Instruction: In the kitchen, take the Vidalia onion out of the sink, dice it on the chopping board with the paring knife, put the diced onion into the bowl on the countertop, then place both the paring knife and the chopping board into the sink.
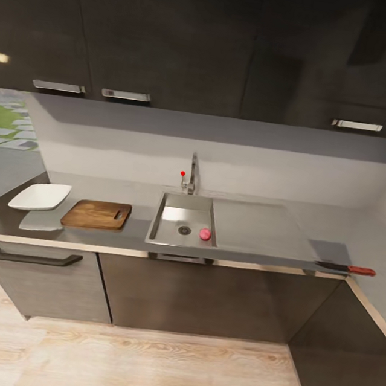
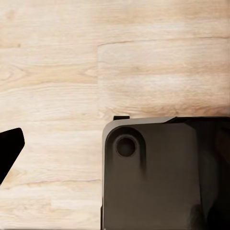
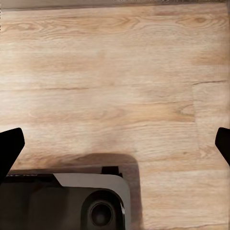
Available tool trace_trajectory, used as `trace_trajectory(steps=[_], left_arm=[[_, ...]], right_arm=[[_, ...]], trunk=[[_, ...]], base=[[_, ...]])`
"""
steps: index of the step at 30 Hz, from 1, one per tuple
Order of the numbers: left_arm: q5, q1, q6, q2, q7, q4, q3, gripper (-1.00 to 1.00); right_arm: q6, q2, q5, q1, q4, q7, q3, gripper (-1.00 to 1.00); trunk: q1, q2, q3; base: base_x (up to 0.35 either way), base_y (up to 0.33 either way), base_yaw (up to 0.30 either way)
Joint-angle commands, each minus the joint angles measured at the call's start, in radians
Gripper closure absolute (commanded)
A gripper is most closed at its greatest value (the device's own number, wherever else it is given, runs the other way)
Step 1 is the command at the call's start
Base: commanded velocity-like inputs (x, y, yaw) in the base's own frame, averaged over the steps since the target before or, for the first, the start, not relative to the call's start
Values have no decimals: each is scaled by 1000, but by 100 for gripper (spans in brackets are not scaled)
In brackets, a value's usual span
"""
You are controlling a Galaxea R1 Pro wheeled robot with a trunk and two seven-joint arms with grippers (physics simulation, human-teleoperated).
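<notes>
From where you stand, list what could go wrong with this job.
1. The paring knife lies at the countertop front edge; a clumsy grab might push it off.
2. The Vidalia onion is round and may roll in the sink.
3. The bowl sits close beside the chopping board; dicing could knock it.

Pinkish-red onion (image 1: 205,234), brown grained board (image 1: 97,214), white bowl (image 1: 40,195), steel sink (image 1: 186,207), grey countertop (image 1: 273,228), red-handled knife (image 1: 346,268).

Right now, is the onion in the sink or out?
In. The Vidalia onion lies in the sink basin, right of the drain.
</notes>
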Motion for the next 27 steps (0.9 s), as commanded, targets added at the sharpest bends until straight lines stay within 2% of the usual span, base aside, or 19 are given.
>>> trace_trajectory(steps=[1,8,17,27], left_arm=[[-3,0,-1,0,7,-2,-2,-100],[-3,0,-1,1,7,-1,-2,-100],[-3,0,-2,1,7,-1,-2,-100],[-3,0,-2,0,7,-1,-2,-100]], right_arm=[[-3,0,6,-1,1,6,-9,-100],[-3,0,6,-1,1,7,-9,-100],[-3,-1,6,-1,1,6,-9,-100],[-3,-2,6,-1,1,7,-9,-100]], trunk=[[1,-2,-2],[1,-2,-2],[1,-2,-2],[1,-2,-2]], base=[[1,-58,116],[-42,-15,66],[-236,-1,5],[-28,0,0]])
